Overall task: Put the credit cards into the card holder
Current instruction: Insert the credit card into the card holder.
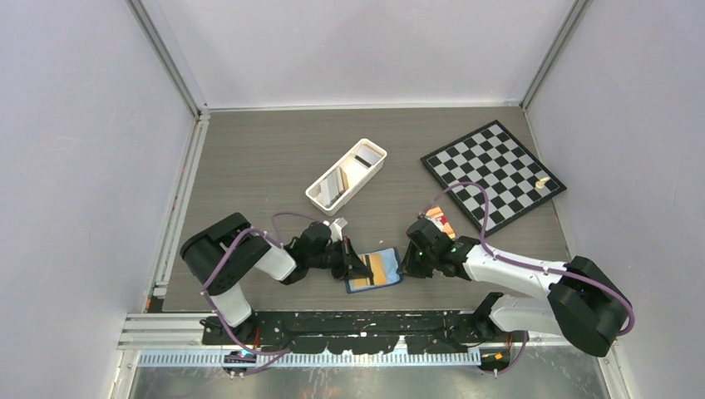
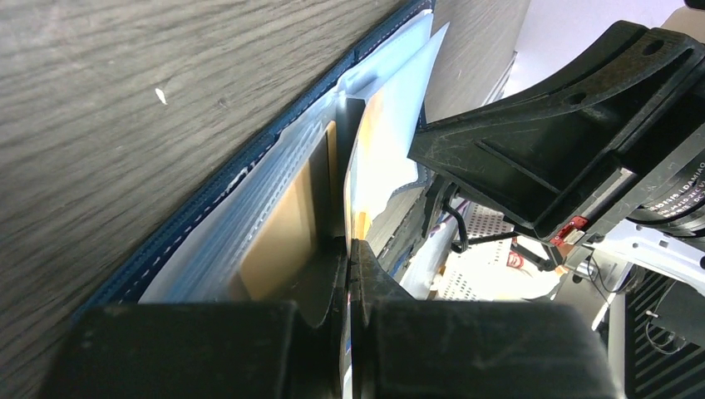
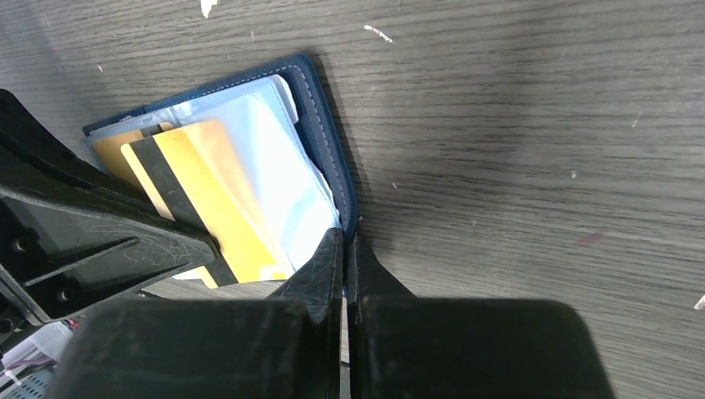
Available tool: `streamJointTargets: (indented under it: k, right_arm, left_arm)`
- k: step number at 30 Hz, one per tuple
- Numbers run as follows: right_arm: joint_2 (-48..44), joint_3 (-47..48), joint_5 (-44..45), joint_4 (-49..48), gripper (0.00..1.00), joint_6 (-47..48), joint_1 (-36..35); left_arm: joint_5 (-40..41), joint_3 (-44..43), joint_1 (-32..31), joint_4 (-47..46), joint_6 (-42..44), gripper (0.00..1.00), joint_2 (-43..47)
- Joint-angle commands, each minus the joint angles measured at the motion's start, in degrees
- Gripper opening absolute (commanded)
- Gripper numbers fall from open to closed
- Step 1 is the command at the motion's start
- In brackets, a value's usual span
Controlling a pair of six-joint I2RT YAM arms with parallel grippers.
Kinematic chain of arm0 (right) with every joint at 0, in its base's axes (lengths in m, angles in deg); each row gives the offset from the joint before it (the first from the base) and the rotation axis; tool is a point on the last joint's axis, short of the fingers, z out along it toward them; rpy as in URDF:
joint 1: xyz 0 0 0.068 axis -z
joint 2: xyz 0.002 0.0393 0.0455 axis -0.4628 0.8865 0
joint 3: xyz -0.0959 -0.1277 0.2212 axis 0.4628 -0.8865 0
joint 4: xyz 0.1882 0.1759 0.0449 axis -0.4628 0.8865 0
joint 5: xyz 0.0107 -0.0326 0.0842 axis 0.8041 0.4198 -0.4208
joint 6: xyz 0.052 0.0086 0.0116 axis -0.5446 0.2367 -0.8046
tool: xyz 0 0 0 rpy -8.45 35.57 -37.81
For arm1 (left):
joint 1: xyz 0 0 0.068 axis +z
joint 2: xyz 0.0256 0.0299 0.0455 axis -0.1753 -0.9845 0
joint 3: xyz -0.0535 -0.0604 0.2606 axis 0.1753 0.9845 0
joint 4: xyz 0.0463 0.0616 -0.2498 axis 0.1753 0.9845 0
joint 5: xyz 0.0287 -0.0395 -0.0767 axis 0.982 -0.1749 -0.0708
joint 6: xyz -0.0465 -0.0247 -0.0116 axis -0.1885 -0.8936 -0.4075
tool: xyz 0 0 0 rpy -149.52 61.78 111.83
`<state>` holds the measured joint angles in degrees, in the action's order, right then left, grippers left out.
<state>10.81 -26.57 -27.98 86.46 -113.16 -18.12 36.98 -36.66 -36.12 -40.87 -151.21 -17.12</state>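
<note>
Though one gold card (image 3: 112,145) is sleeved in the holder (image 3: 320,125), left pincer (image 2: 347,245) grips a striped card (image 3: 195,191) half-in, right pincer (image 3: 345,245) clamps the holder; cards (image 1: 337,179) in the tray (image 1: 320,194) are left.

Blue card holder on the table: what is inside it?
The card holder shows clear sleeves, a gold striped card and a tan card partly under it. Anything beneath them is covered.

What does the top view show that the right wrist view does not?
Only the top view: the tray with cards in it, and the chessboard. Only the right wrist view: the holder's stitching and the right claw shut on its edge. Both: the open holder, the striped gold card, the table.
</note>
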Motion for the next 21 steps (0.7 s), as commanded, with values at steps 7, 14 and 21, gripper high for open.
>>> streamJointTargets:
  k: [7,14,21]
  right_arm:
    - [-1.7,-0.2,0.3,2.5,0.01,0.6,-0.5]
    - [-1.7,0.1,0.3,2.8,0.00,0.6,-0.5]
    - [-0.5,0.6,0.0,2.5,0.01,0.8,-0.6]
  left_arm:
    - [10.9,0.9,0.1,12.5,6.4,0.00,1.7]
    - [12.0,0.9,0.4,14.2,7.7,0.00,3.1]
    - [7.7,-0.8,-1.2,10.1,6.2,0.00,-2.2]
